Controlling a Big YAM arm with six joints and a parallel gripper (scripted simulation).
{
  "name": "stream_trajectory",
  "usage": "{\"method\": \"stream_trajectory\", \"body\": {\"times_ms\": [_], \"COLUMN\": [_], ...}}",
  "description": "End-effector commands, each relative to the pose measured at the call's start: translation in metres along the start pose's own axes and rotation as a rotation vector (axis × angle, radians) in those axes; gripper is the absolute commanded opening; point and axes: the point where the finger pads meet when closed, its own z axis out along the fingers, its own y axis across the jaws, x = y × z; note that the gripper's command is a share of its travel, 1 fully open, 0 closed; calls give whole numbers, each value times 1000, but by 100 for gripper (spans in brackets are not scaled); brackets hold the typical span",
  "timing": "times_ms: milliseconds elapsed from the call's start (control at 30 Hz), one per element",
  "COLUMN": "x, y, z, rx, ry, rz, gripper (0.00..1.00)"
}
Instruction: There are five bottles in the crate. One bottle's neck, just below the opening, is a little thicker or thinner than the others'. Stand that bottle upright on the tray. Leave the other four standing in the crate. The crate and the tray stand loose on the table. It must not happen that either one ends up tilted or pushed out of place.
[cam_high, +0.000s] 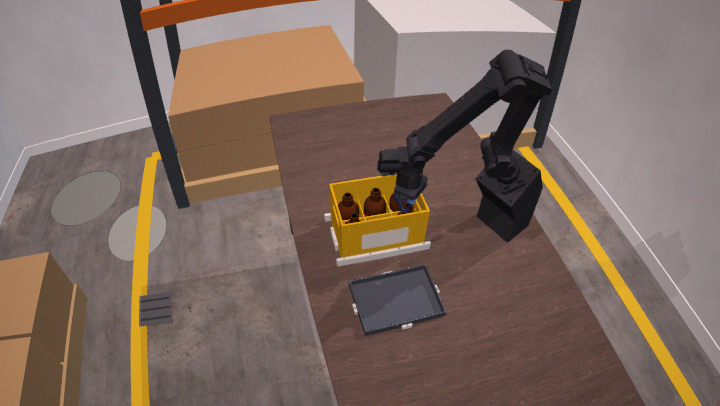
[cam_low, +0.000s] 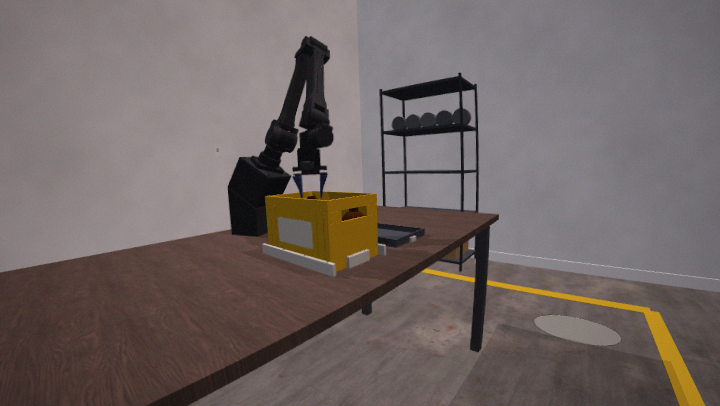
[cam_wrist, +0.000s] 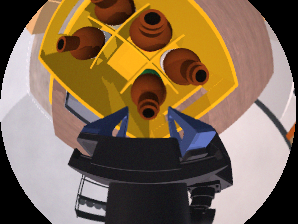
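The yellow crate (cam_high: 352, 242) (cam_low: 352, 242) holds five brown bottles. Three stand in the back row: one (cam_high: 347, 207) (cam_wrist: 115, 11) at left, one (cam_high: 374, 204) (cam_wrist: 151, 35) in the middle, one (cam_wrist: 182, 62) at right. Two are in the front row: one (cam_high: 354, 217) (cam_wrist: 89, 44) at left, and a front right bottle (cam_wrist: 148, 90). The front middle cell is empty. I cannot tell which neck differs. My gripper (cam_high: 404, 203) (cam_low: 311, 195) (cam_wrist: 148, 109) is open, fingertips near rim height, on either side of the front right bottle's neck without visible contact. The grey tray (cam_high: 360, 308) (cam_low: 398, 242) is empty.
White strips (cam_high: 383, 253) (cam_low: 302, 259) lie along the crate's foot. Small white blocks (cam_high: 406, 326) sit at the tray's edges. Thin yellow dividers and high walls surround the bottles. The arm's base (cam_high: 509, 201) (cam_low: 247, 196) stands to the right of the crate in the top view.
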Motion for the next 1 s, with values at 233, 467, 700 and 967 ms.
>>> {"method": "stream_trajectory", "body": {"times_ms": [233, 467, 700, 967], "x": [4, 3, 4, 4], "y": [-1, 0, -1, -1], "z": [17, 19, 21, 21], "rx": [5, 3, 5, 5], "ry": [13, 10, 12, 12], "rz": [4, 0, 0, 0], "gripper": [61, 61, 61, 61]}}
